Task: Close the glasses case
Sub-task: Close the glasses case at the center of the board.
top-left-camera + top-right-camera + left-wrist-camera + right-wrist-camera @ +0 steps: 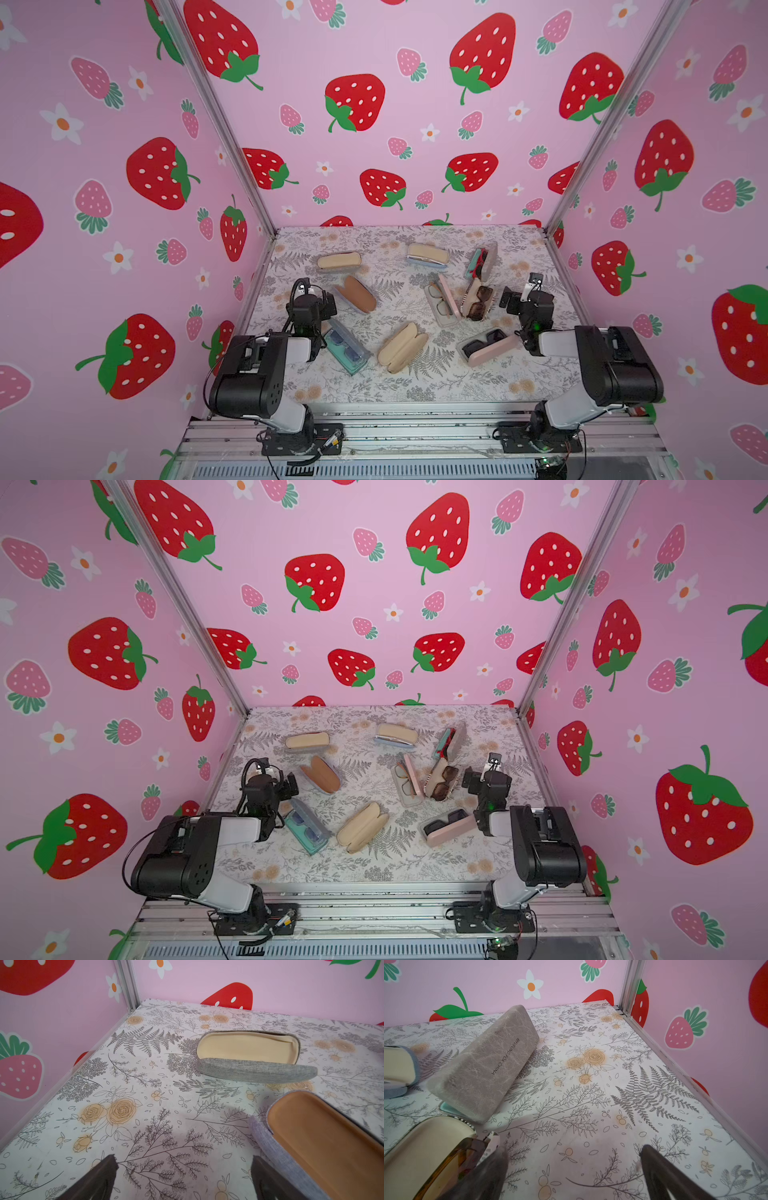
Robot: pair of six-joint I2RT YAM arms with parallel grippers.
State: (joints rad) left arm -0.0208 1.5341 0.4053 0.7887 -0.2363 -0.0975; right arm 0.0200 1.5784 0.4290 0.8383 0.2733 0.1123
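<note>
Several glasses cases lie open on the floral table in both top views. Beside my left gripper (328, 305) (184, 1160) lies a grey case with brown lining (357, 294) (322, 1132), and farther back a grey case with cream lining (338, 261) (247, 1049). My right gripper (509, 300) (573, 1150) hovers next to a case holding brown sunglasses (478, 300) (425, 1157), with a stone-grey case (482, 259) (483, 1064) beyond it. Both grippers are open over bare table, with nothing between their fingers.
More open cases lie on the table: a teal one with blue glasses (347, 349), a beige one (402, 347), a pink one with black sunglasses (488, 345), a pink-white one with clear glasses (442, 299) and a blue-grey one (428, 254). Pink walls close three sides.
</note>
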